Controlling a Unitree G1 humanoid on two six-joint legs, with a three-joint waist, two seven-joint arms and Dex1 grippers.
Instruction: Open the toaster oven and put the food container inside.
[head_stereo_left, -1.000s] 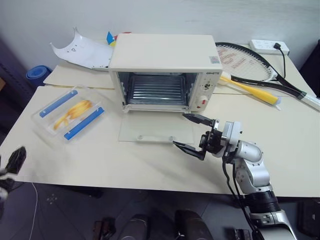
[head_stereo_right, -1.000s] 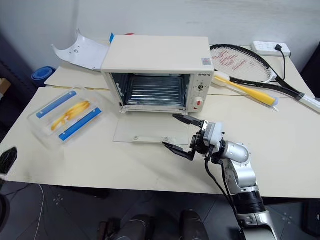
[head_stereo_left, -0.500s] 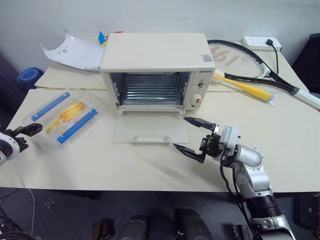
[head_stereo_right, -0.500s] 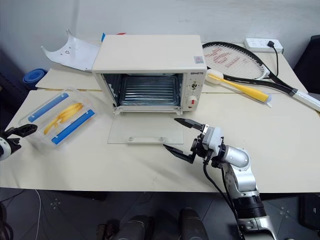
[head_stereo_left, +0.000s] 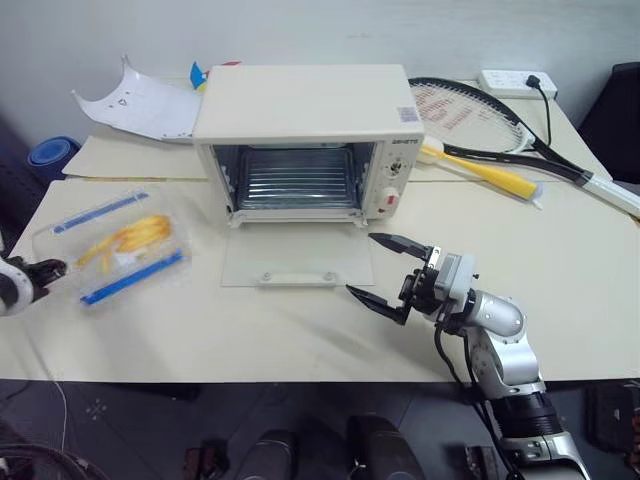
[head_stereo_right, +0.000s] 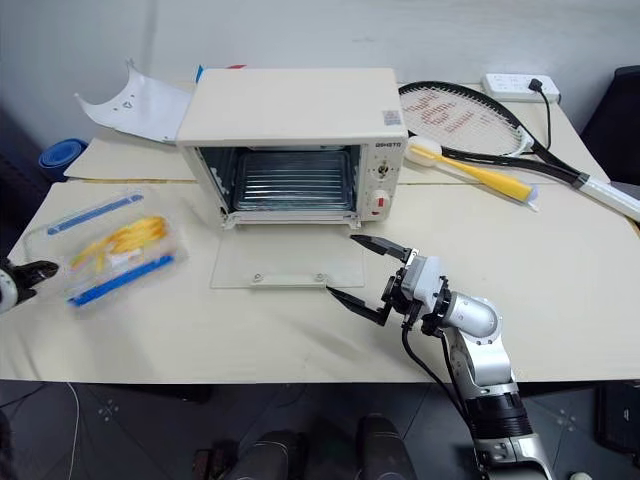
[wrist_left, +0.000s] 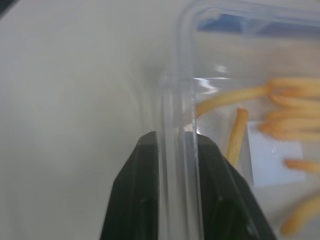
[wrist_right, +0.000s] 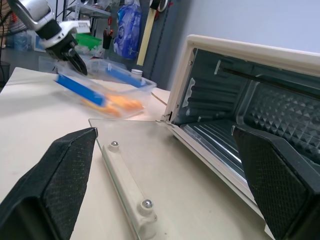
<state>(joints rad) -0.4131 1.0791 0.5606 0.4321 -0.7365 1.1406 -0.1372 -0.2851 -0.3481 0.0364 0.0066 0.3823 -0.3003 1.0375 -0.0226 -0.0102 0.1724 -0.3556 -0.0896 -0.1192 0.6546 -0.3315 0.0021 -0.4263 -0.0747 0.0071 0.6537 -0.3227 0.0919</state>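
Note:
The toaster oven (head_stereo_left: 305, 130) stands at the back middle of the table. Its glass door (head_stereo_left: 297, 265) lies flat open, and the wire rack (head_stereo_left: 297, 180) shows inside. The food container (head_stereo_left: 115, 245), clear with blue clips and yellow strips, lies to the left of the oven and looks tilted and blurred. My left gripper (head_stereo_left: 48, 270) is at the container's outer left edge. In the left wrist view this gripper (wrist_left: 175, 140) is shut on the container's clear rim (wrist_left: 182, 75). My right gripper (head_stereo_left: 385, 270) hangs open beside the door's front right corner, holding nothing.
A curved white plastic sheet (head_stereo_left: 130, 100) lies behind the oven on the left. A tennis racket (head_stereo_left: 470, 115), a yellow stick and a white power strip (head_stereo_left: 515, 82) lie at the back right. The table's front edge (head_stereo_left: 250, 378) is near.
My left gripper moved in to the container's left edge and shut on its rim. The container has shifted slightly and tilted. The right gripper stayed put, and the camera view has shifted.

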